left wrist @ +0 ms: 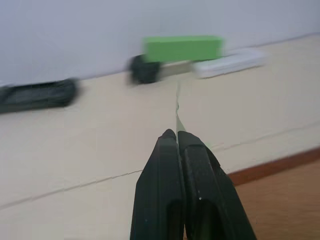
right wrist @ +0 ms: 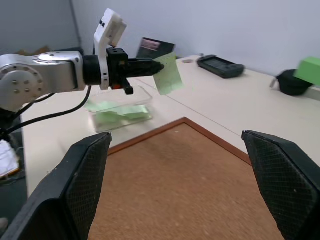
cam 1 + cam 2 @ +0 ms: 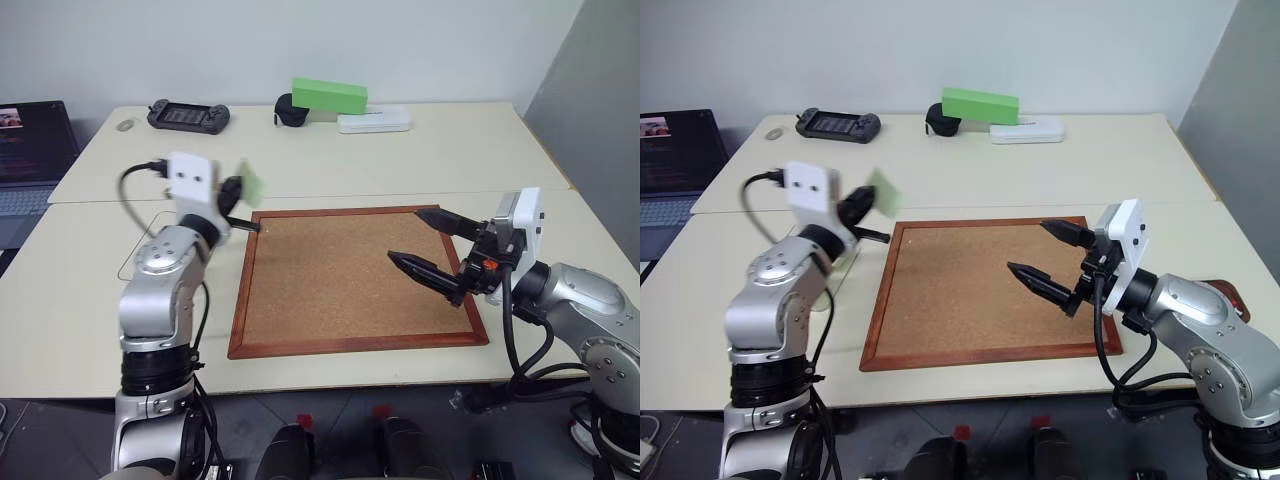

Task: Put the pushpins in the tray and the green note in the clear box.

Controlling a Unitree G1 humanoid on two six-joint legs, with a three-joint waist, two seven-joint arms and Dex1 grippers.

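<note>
Head views. Counter [image 3: 380, 165]: pale cream top, made of two slabs with a seam running side to side; plain pale wall behind, grey panel at the right edge of the room. Cork board [image 3: 350, 275], wood-framed, lies flat at the near centre. Along the far edge: black handheld game console [image 3: 188, 116], small black object [image 3: 290, 110], bright green block [image 3: 329, 96], white flat case [image 3: 374, 121]. Open laptop [image 3: 30, 150] on a separate surface at far left. Left end effector [image 3: 240, 188]: raised above the counter just off the board's far left corner, fingers clenched on the green note [image 3: 253, 183], which stands upright in the air. Right end effector [image 3: 428, 243]: hovers over the board's right part, fingers spread wide, holding nothing. Tray [image 3: 1230, 297]: a sliver of reddish-brown shows at the right, mostly hidden behind the right arm.

Left wrist view. Two black fingers [image 1: 162, 190] pressed together, the note seen edge-on between them; cream counter and board corner below.

Right wrist view. Clear box [image 2: 117, 112]: on the counter beside the board's corner, green slips inside, beneath the left end effector; held note is above and apart from it.
</note>
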